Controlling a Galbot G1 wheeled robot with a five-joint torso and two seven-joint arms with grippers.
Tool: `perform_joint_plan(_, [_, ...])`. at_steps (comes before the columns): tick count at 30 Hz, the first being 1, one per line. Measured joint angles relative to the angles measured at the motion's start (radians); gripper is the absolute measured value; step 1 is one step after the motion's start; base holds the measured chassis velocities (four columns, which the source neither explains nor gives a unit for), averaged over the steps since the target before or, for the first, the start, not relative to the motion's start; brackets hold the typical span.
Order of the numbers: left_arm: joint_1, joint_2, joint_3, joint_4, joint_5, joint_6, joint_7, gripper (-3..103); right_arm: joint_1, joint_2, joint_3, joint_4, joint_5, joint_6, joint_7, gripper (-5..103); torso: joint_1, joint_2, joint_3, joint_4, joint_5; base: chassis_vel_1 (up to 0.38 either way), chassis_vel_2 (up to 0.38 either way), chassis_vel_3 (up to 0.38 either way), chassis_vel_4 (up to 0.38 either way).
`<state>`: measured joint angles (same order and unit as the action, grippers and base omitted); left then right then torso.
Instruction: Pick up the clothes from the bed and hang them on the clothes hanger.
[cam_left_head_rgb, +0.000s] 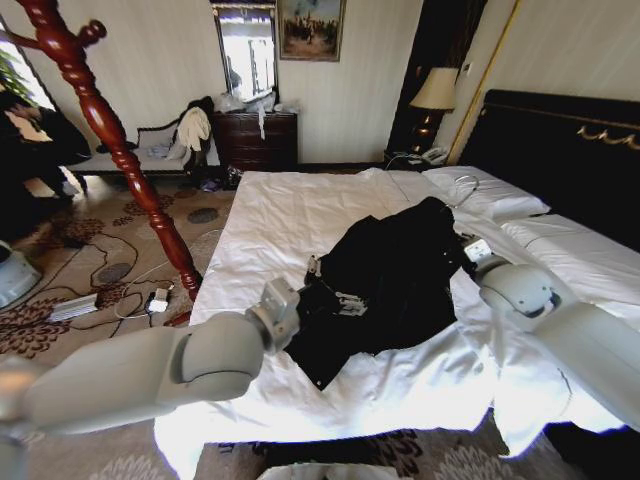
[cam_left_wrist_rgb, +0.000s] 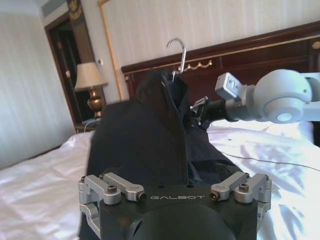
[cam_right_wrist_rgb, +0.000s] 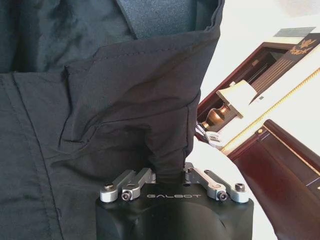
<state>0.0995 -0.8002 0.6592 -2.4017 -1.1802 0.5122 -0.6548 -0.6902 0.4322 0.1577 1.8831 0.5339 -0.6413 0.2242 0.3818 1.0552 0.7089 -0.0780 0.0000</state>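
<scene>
Right claw (cam_right_wrist_rgb: 170, 176) pinches the clothes (cam_left_head_rgb: 395, 270) above the bed (cam_left_head_rgb: 290, 215), keeping them raised (hanger hook (cam_left_wrist_rgb: 177, 50) poking out); left claw (cam_left_head_rgb: 312, 268) open and empty.

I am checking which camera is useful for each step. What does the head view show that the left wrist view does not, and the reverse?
Head view alone: the whole spread of the clothes on the bed, the reddish wooden coat stand, a dresser and cables on the carpet.

Left wrist view alone: a close look at the clothes hanger with its silver hook rising from the raised collar.

Both: the black garment, white sheets, dark headboard, table lamp and the right arm.
</scene>
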Motion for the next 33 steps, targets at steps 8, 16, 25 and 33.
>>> perform_joint_plan(8, [-0.025, -0.154, 0.065, 0.081, -0.019, 0.047, -0.108, 100, 0.054, 0.02, -0.038, 0.0, 0.018, -0.006, 0.008, 19, 0.0, 0.0, 0.0, -0.0003, 0.0001, 0.0, 0.0, 0.0, 0.0])
perform_joint_plan(16, [-0.014, -0.18, 0.089, 0.123, 0.062, 0.077, -0.131, 100, 0.008, 0.008, -0.005, 0.004, 0.01, -0.002, 0.004, 19, 0.0, 0.0, 0.0, 0.0, 0.0001, 0.0, 0.0, 0.0, 0.0])
perform_joint_plan(25, [-0.04, -0.283, 0.105, 0.225, 0.104, 0.109, -0.178, 100, -0.009, -0.001, 0.013, 0.03, 0.007, 0.001, -0.001, 19, 0.0, 0.0, 0.0, -0.0001, 0.0001, 0.0, 0.0, 0.0, 0.0])
perform_joint_plan(33, [-0.029, -0.298, 0.121, 0.247, 0.121, 0.11, -0.188, 68, -0.068, -0.018, 0.061, 0.033, 0.001, 0.009, -0.007, 19, 0.0, 0.0, 0.0, 0.0001, 0.0, 0.0, 0.0, 0.0, 0.0])
